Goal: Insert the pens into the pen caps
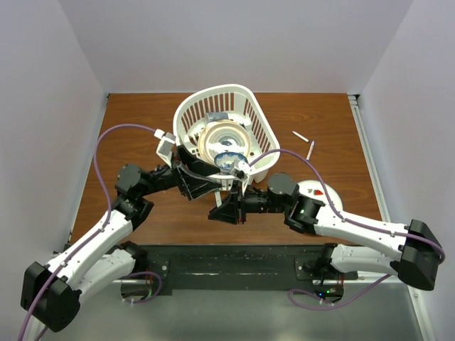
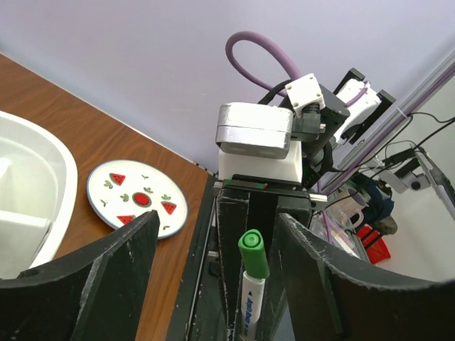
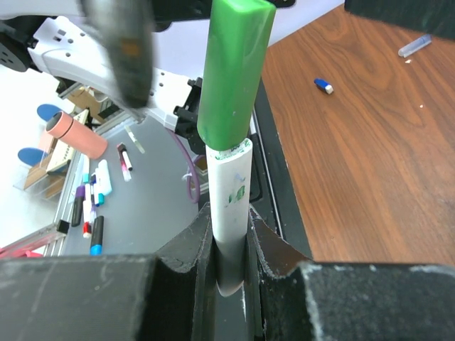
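**Green-capped pen (image 3: 231, 206) held in my right fingers (image 3: 274, 249)**

The pen's lower end is hidden between my right fingers, which clamp its barrel. Its long axis runs crosswise to them, green cap (image 3: 231, 71) outermost, at the near side of the basket (image 1: 213, 92). My left fingers (image 2: 106, 277) stand wide, flanking the cap without contact. Two loose pens (image 1: 300, 135) lie right of the basket.

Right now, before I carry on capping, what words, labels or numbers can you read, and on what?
No text reads cleanly.
On the pen barrel, left wrist view: blue print along it, too small and blurred to read.
Same barrel, right wrist view: small green mark below the green cap, not legible.
On the plate: watermelon pictures only, no words.
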`<state>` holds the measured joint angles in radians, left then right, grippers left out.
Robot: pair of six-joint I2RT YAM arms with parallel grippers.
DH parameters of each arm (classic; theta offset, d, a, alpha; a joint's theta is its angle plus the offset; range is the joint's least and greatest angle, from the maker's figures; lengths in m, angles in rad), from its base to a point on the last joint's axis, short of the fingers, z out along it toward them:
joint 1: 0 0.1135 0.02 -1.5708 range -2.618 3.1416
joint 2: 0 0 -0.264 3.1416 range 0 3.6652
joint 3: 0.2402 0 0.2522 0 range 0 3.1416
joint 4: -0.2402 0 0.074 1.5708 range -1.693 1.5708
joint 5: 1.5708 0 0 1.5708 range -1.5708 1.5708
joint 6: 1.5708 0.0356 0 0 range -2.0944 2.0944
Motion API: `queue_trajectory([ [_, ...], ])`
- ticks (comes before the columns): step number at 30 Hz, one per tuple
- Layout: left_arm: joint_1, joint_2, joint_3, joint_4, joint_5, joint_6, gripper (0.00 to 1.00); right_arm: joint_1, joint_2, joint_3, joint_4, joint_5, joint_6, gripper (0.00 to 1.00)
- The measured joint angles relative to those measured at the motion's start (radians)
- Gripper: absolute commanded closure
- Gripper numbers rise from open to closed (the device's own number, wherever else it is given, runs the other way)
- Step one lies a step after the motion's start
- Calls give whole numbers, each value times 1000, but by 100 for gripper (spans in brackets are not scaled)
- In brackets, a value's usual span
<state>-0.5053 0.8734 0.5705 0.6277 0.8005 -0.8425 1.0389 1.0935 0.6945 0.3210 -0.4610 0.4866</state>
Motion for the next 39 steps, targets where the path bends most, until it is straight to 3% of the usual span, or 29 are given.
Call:
queue_trajectory([
  [6, 0, 23, 0, 57, 23, -47, 49, 2, -18, -5, 0, 1, 0, 100],
  [10, 0, 22, -3, 94, 40, -74, 69, 2, -20, -5, -1, 2, 0, 100],
  [16, -8, 7, -44, 152, 57, -109, 83, 2, -19, -7, -10, 6, 3, 100],
  [20, -13, 4, -79, 178, 55, -119, 84, 2, -8, -11, -23, 5, 3, 100],
  [24, -13, 3, -93, 188, 47, -124, 100, 2, 0, -11, -24, 5, 3, 100],
  [32, -28, 4, -114, 201, 10, -147, 100, 3, -8, -13, -41, 40, -12, 100],
  [39, -84, 5, -160, 183, -78, -135, 100, 11, -48, -2, -200, 133, -99, 100],
])
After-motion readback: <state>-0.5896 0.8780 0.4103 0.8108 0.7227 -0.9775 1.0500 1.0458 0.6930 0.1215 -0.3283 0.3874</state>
